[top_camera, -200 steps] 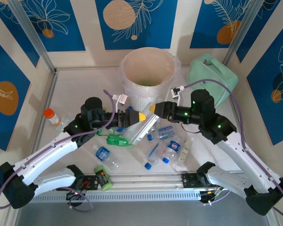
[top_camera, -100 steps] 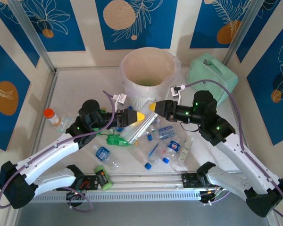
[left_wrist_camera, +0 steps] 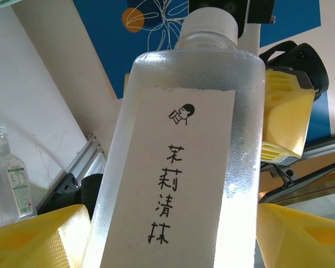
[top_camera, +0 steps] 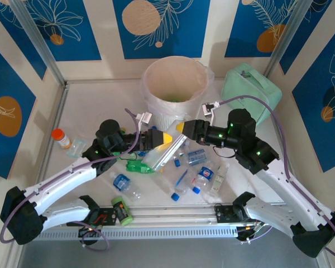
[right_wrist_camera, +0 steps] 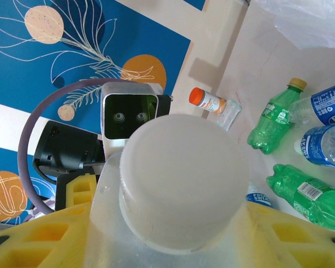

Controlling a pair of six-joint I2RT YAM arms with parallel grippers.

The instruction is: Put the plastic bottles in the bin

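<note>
Just in front of the bin [top_camera: 156,78], near the middle of the counter [top_camera: 95,106], both of my hands meet on one frosted bottle [top_camera: 163,153]. It hangs tilted above the counter, its white cap toward the far right and its base toward the near left. My left hand [top_camera: 161,142] is clamped across the body. From the left wrist view the yellow fingers [left_wrist_camera: 39,237] press each flank, but the base is cut off by the lower edge, so I cannot see how low the grip sits. A white label with black characters runs down the side facing that camera. My right hand [top_camera: 182,132] is clamped just below the cap. From the right wrist view the cap blocks most of the body, and the yellow pads [right_wrist_camera: 301,234] show as corners on either side of it.

Other loose bottles [top_camera: 196,157] lie clustered on the counter, near and right of the held one, several overlapping so I cannot count them. One green bottle [top_camera: 138,166] lies just left of the cluster. Something green sits low inside the bin; what it is I cannot make out. An orange-capped jar [top_camera: 60,137] sits well apart at the left, and a mint-green case [top_camera: 251,92] rests right of the bin.
</note>
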